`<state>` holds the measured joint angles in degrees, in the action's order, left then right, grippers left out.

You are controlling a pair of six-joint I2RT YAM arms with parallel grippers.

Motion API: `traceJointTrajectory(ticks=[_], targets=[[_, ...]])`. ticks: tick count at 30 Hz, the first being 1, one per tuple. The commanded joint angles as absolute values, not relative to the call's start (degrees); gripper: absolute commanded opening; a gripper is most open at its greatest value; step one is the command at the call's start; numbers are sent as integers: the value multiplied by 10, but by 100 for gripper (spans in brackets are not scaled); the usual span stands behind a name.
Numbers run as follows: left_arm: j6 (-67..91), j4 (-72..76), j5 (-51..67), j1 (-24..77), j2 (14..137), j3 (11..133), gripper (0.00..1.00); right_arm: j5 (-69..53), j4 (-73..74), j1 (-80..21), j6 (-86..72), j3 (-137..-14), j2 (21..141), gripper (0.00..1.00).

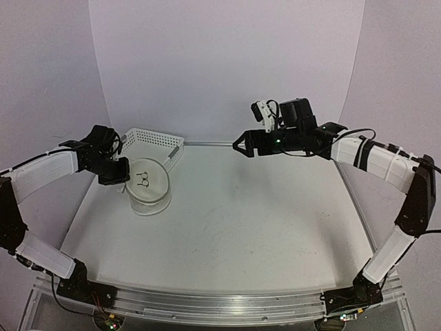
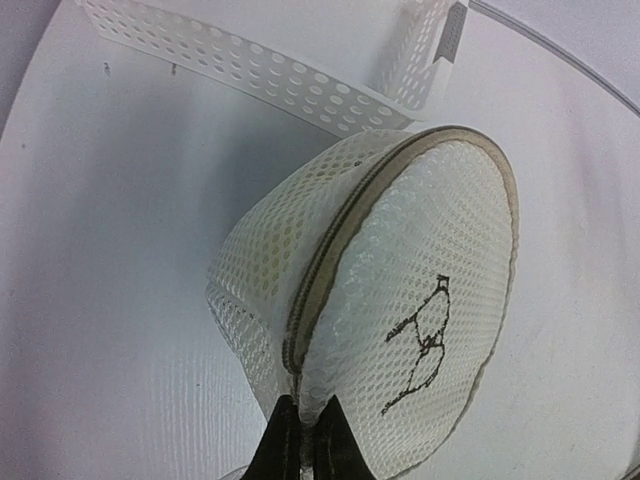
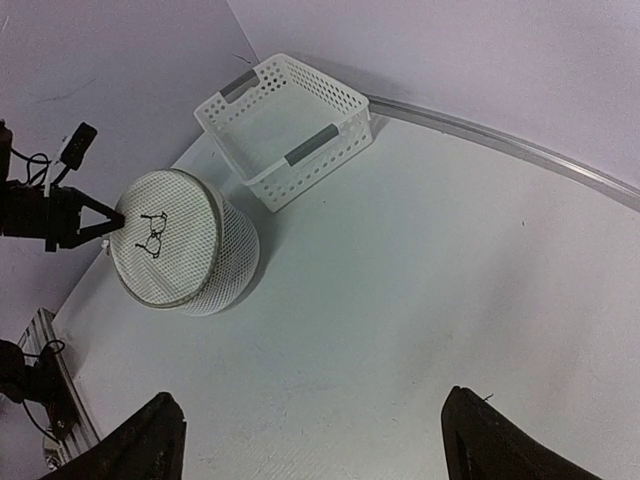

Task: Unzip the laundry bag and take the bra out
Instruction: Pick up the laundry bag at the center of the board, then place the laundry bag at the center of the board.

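Pale lilac backdrop, white table. Laundry bag sits far left on the table, just beside the near corner of the perforated basket, with its drawn face tilted up. Bra not visible; the mesh hides what is inside, so it is presumably zipped in. Left end effector is pinched tight on the bag's rim at the zipper track. Whether it has the pull tab or only seam fabric cannot be told. Right end effector hangs in the air toward the far middle, jaws spread wide, nothing in them, well apart from the bag.

Step in hand, by judgement: get the zipper running. Best with one end effector pinning the bag body while the other draws the pull along the curved rim. A straight tug would likely slide or lift the light bag. Room: the basket wall just behind the bag and the table's left edge limit travel there. Open surface lies right and near.
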<state>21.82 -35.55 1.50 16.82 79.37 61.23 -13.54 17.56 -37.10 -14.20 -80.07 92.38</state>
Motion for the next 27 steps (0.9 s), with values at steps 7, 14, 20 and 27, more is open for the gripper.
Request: traceJointTrajectory(ticks=[7,14,20,27], targets=[[269,-354,-91,129,719,594,0,-145,146,-398,-193,-947,1047,87],[310,-379,-118,99,683,574,0,-124,146,-413,-204,-1000,1108,87],[364,-387,-124,97,641,541,1,-120,140,-428,-182,-1076,1181,86],[383,-413,-139,97,610,547,22,-126,103,-437,-173,-1112,1222,86]])
